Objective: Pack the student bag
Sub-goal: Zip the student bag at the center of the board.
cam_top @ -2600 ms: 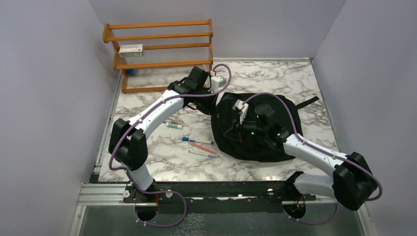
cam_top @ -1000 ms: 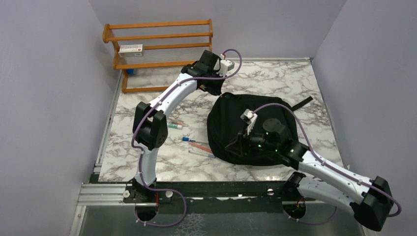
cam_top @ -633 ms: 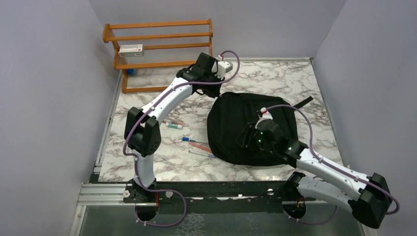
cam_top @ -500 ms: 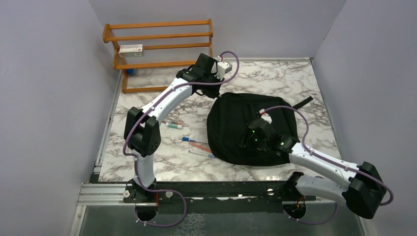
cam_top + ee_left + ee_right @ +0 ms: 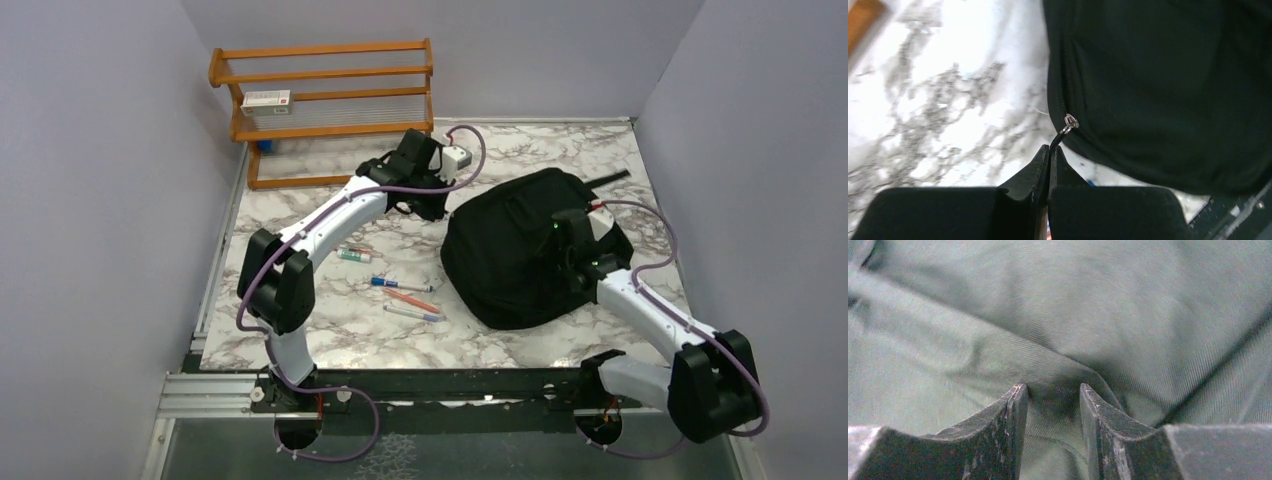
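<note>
The student bag (image 5: 520,255), a black soft backpack, lies bunched up at the table's centre right. My left gripper (image 5: 433,207) is at its upper left edge. In the left wrist view it (image 5: 1049,150) is shut on the black cord of the zipper pull (image 5: 1060,135), just below the metal slider (image 5: 1069,121) on the bag's zipper line. My right gripper (image 5: 574,250) is pressed onto the bag's right part. In the right wrist view its fingers (image 5: 1053,392) are apart against the bag's fabric (image 5: 1058,365).
Several pens (image 5: 400,298) lie on the marble table (image 5: 300,320) left of the bag. A wooden rack (image 5: 320,100) with a small box (image 5: 266,99) stands at the back left. Grey walls close in both sides.
The bag has shifted right and bunched up higher. My right gripper moved from the bag's front to its right part. My left gripper came a little nearer and stays at the bag's edge.
</note>
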